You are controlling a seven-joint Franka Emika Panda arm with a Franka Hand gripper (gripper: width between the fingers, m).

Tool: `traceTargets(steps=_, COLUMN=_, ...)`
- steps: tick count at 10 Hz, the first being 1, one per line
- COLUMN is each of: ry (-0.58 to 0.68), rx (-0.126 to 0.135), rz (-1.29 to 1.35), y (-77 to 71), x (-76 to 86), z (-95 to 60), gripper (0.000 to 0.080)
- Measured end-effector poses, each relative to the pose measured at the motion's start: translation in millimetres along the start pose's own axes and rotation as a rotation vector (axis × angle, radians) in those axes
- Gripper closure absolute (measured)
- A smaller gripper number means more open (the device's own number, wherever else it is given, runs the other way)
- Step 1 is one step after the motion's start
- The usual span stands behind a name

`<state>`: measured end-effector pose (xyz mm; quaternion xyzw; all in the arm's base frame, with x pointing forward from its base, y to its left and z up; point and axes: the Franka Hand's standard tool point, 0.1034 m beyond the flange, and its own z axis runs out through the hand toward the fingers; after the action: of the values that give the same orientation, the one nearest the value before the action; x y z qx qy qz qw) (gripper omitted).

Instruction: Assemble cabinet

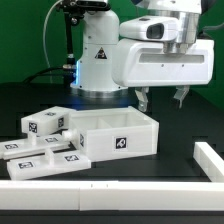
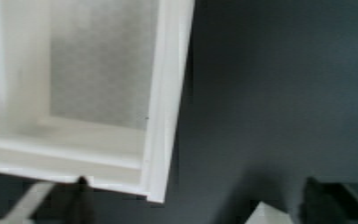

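The cabinet body [image 1: 118, 138], a white open-topped box with a square tag on its front face, stands on the dark table. My gripper [image 1: 162, 100] hangs open and empty just above and behind the box's end on the exterior view's right, touching nothing. In the wrist view, the box's white wall and corner [image 2: 167, 100] fill one side and bare dark table the other. My gripper [image 2: 197, 205] is spread wide there, one dark fingertip [image 2: 60, 200] over the box's corner and the other over the table.
Several flat white tagged pieces [image 1: 45, 125] lie in a cluster at the exterior view's left of the box. A white rail [image 1: 45, 190] runs along the front and another [image 1: 212, 160] at the right. The white robot base [image 1: 100, 60] stands behind.
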<state>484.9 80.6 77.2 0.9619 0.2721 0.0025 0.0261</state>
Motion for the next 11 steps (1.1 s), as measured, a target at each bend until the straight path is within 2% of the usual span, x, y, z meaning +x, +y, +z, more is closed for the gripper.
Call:
traceTargets(steps=1, ry=-0.006, rx=0.008, rz=0.026, y=5.5, x=-4.7, z=3.5, gripper=0.0029)
traceTargets(steps=2, ry=-0.014, rx=0.009, rz=0.038, y=10.2, x=-9.4, z=8.3, gripper=0.0029)
traceTargets(steps=3, ry=-0.024, rx=0.012, rz=0.041, y=9.2, x=-14.7, z=17.2, gripper=0.0009)
traceTargets(steps=4, ry=-0.040, rx=0.017, rz=0.040, y=2.2, x=-21.8, z=31.8, gripper=0.0001)
traceTargets(steps=5, ry=-0.047, rx=0.020, rz=0.076, y=-4.8, x=-22.7, z=38.4, gripper=0.0001)
traceTargets(steps=8, ry=-0.042, rx=0.020, rz=0.084, y=-4.7, x=-22.6, z=41.8, gripper=0.0003)
traceTargets(steps=9, ry=-0.043, rx=0.020, rz=0.084, y=-4.8, x=-22.6, z=41.9, gripper=0.0122)
traceTargets(steps=10, ry=-0.043, rx=0.020, rz=0.090, y=-4.8, x=-22.7, z=41.9, gripper=0.0122)
traceTargets(steps=11, ry=-0.039, rx=0.020, rz=0.119, y=-5.0, x=-22.3, z=41.7, gripper=0.0305)
